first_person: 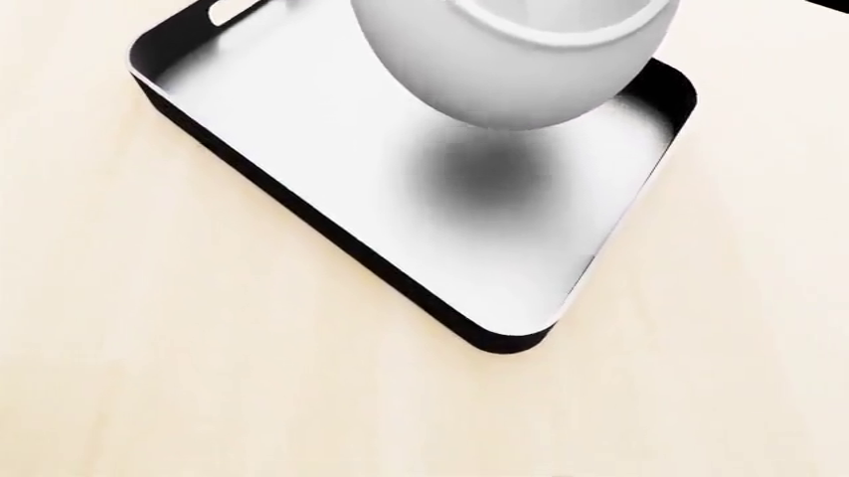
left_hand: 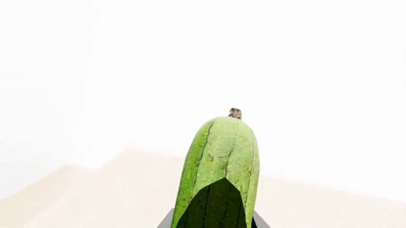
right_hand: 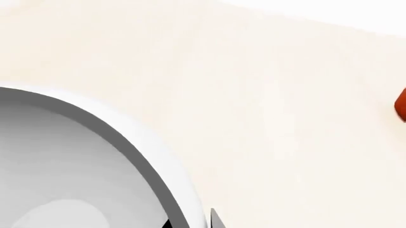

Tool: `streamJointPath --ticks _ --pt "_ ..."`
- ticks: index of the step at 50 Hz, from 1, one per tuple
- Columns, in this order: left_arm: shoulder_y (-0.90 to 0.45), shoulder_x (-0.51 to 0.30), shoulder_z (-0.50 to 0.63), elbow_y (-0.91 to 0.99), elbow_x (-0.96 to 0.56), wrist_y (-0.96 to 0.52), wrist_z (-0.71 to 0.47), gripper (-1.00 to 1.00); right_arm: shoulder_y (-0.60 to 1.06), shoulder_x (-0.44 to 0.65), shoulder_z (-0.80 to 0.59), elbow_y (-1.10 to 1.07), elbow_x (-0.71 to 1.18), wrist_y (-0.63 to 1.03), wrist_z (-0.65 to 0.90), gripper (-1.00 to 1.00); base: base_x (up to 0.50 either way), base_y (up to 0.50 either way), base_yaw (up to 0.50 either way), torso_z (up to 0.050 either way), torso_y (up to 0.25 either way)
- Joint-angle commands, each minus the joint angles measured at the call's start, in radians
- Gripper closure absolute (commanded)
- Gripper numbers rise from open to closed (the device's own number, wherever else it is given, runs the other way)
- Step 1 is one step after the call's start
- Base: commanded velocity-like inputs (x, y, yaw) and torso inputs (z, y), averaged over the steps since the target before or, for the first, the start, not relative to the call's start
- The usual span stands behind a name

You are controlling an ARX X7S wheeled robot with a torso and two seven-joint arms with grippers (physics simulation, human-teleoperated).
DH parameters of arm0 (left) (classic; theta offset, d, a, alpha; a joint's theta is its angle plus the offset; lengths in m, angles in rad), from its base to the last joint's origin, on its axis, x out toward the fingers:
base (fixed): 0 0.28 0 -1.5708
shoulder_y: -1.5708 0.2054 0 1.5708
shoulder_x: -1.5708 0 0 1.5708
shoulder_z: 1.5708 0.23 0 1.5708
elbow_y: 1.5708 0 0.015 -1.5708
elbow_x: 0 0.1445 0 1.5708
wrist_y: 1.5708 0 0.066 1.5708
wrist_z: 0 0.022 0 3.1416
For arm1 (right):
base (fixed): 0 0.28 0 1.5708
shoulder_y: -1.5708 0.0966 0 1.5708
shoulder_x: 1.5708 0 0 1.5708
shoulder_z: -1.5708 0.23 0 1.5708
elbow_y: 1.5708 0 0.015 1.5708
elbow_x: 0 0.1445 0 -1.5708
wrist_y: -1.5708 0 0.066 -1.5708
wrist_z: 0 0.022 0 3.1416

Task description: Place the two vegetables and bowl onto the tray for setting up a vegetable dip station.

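A white bowl (first_person: 518, 60) is seen raised above a black tray (first_person: 332, 129) on a pale table (first_person: 159, 348), its shadow cast on the grey tray floor. In the left wrist view, a green cucumber (left_hand: 219, 171) is gripped by the left jaws, lifted clear of the table. The bowl's rim is pinched at the right gripper (right_hand: 197, 221); an orange object (right_hand: 401, 102) is glimpsed at the frame edge.

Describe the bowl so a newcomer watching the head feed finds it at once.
Start from the pale wooden table and its black tray with the shiny grey floor. The bowl hangs above the tray's far part, over a dark shadow. It is the only round, plain white thing there, with a bulging body.
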Motion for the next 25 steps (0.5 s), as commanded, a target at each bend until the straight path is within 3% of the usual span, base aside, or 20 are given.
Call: streamJointPath --ticks 1,25 --pt "-0.003 -0.001 -0.013 0.006 -0.01 0.014 0.01 1.0 0.021 -0.028 0.004 0.036 -0.04 0.009 -0.039 1.0 0.0 0.0 0.0 0.0 0.25" --pt "-0.001 -0.004 -0.017 0.004 -0.014 0.011 0.018 1.0 0.025 -0.085 -0.013 0.113 -0.098 0.002 -0.117 1.0 0.0 0.0 0.0 0.0 0.25"
